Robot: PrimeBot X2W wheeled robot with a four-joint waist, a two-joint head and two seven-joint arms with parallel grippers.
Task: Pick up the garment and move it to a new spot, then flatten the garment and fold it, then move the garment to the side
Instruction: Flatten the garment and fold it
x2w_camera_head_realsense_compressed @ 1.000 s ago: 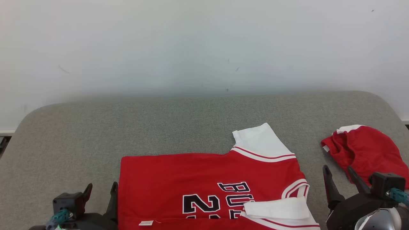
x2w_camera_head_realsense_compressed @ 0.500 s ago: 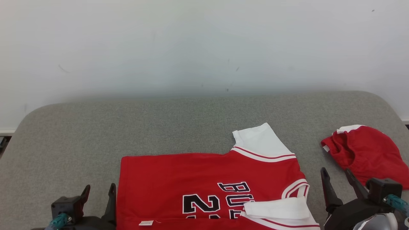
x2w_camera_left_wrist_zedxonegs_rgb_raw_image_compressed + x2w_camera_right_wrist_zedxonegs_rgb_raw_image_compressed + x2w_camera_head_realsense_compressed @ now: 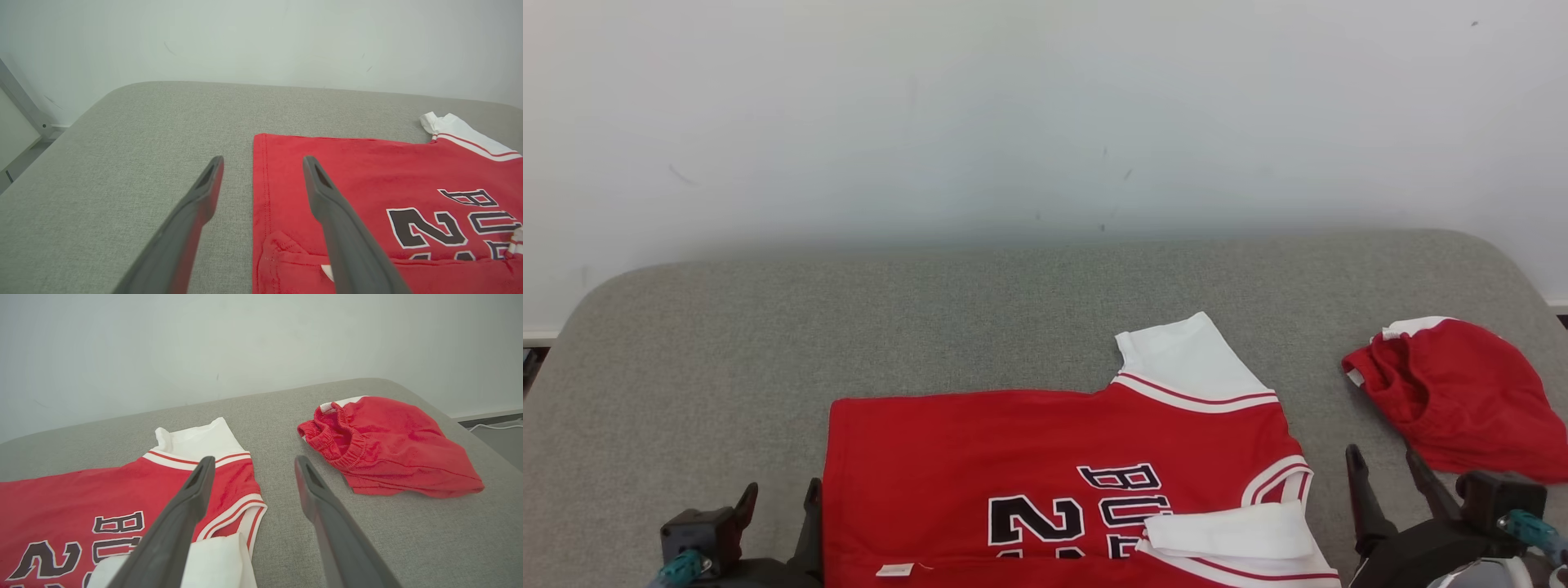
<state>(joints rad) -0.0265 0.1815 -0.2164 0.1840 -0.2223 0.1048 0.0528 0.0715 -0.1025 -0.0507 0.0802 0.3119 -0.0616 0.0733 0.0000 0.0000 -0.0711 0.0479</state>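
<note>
A red jersey (image 3: 1013, 441) with white sleeves and black lettering lies flat on the grey padded table (image 3: 849, 327), its near part cut off by the bottom edge. One white sleeve (image 3: 1188, 359) points away, the other (image 3: 1233, 535) is folded onto the body. My left gripper (image 3: 778, 492) stands open at the jersey's left hem; in the left wrist view the left gripper (image 3: 261, 163) straddles that hem (image 3: 258, 183) above it. My right gripper (image 3: 1382, 459) is open beside the jersey's collar end; in the right wrist view the right gripper (image 3: 251, 463) holds nothing.
A second red garment, crumpled shorts (image 3: 1454, 396) with an elastic waistband (image 3: 347, 445), lies at the table's right side. A pale wall (image 3: 1045, 122) stands behind the table. The table's rounded far corners (image 3: 613, 286) drop off left and right.
Both grippers have sunk slightly toward the bottom of the head view. The jersey and the shorts lie as before.
</note>
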